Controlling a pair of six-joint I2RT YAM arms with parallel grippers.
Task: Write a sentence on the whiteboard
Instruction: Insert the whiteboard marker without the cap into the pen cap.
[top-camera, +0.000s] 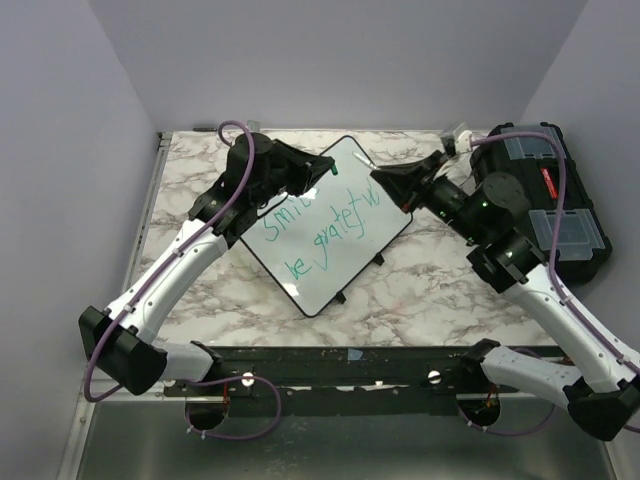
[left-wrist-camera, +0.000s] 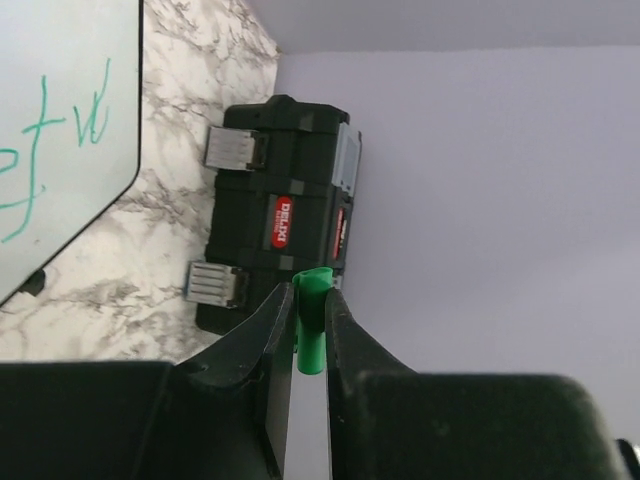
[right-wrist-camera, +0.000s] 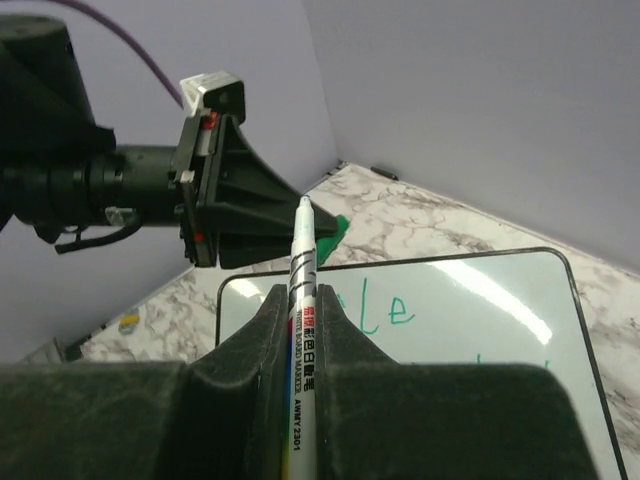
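Observation:
The whiteboard (top-camera: 345, 262) lies turned like a diamond on the marble table. The sentence (top-camera: 322, 226) is on it in green, two uneven lines reading about "Smile be grateful". My left gripper (top-camera: 323, 172) hovers over the board's far left edge, shut on a green marker cap (top-camera: 333, 169). The cap also shows between its fingers in the left wrist view (left-wrist-camera: 312, 322). My right gripper (top-camera: 388, 182) is over the board's far corner, shut on a white marker (right-wrist-camera: 302, 330). The marker tip (right-wrist-camera: 304, 205) points toward the left gripper (right-wrist-camera: 240, 205) and the cap (right-wrist-camera: 331, 228), a short gap away.
A black toolbox (top-camera: 545, 190) with clear lid compartments sits at the right of the table, also in the left wrist view (left-wrist-camera: 280, 215). Grey walls close in the back and sides. A black rail (top-camera: 340, 360) runs along the near edge.

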